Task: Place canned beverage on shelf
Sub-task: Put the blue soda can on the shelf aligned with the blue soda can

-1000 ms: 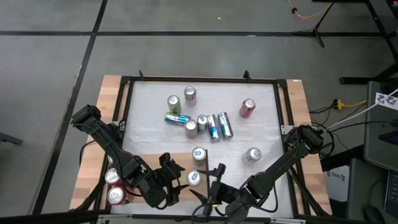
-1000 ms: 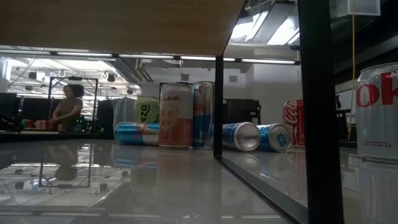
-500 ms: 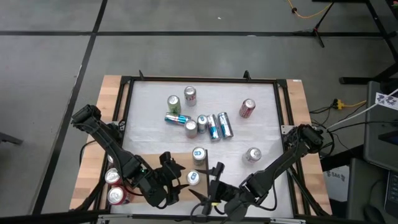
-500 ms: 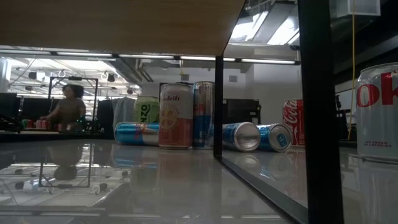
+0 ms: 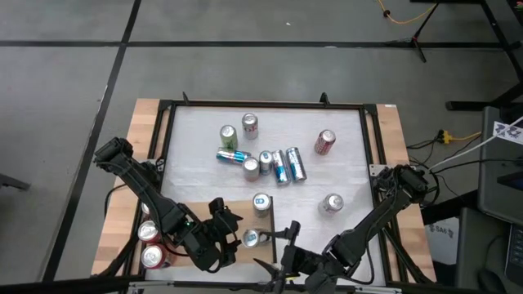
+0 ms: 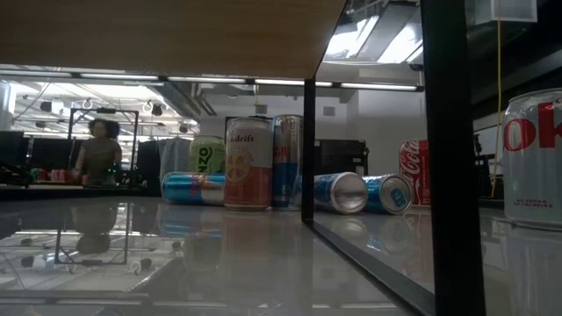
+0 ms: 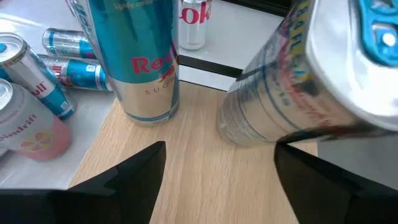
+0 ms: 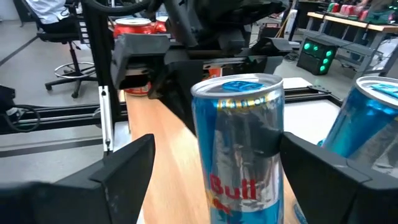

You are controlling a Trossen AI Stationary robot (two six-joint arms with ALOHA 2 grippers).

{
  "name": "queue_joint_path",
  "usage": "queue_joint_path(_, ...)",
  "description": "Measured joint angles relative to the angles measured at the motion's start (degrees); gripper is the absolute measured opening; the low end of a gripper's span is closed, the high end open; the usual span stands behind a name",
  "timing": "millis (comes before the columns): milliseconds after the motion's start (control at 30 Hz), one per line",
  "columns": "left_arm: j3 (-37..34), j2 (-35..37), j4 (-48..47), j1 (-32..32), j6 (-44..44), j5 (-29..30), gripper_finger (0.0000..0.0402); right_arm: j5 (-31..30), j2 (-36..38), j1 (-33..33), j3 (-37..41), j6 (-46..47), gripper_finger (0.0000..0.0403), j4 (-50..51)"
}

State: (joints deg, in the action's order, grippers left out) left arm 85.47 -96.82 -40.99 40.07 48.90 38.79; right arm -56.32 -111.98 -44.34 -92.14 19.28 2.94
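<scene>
A blue and silver can (image 5: 252, 238) leans toward my left gripper on the light-brown shelf (image 5: 192, 211) at the table's near left. It shows between both grippers' fingers in the right wrist view (image 8: 239, 143) and the left wrist view (image 7: 292, 87). My left gripper (image 5: 231, 229) is open just left of it. My right gripper (image 5: 276, 247) is open just right of it. My right gripper's far finger touches it. A second blue can (image 5: 260, 202) stands on the shelf's far right corner and also shows in the left wrist view (image 7: 144, 56).
Several cans stand or lie on the white table beyond the shelf (image 5: 270, 159), and one silver can (image 5: 332, 203) stands at the right. Two red cans (image 5: 150, 245) sit outside the frame at the left. The low view looks under the shelf (image 6: 167, 35) past its black post (image 6: 308, 149).
My right gripper has moved slightly toward the table's near edge, its fingers open. The can on the shelf has shifted slightly toward the near left. My left arm has kept still.
</scene>
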Motion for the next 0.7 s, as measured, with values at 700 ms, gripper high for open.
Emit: queue_joint_path(700,0.00,0.02,1.03,-0.02,0.04,0.09,0.0295,-2.60,0.00,-1.07,0.02,-0.67,0.0328,0.40)
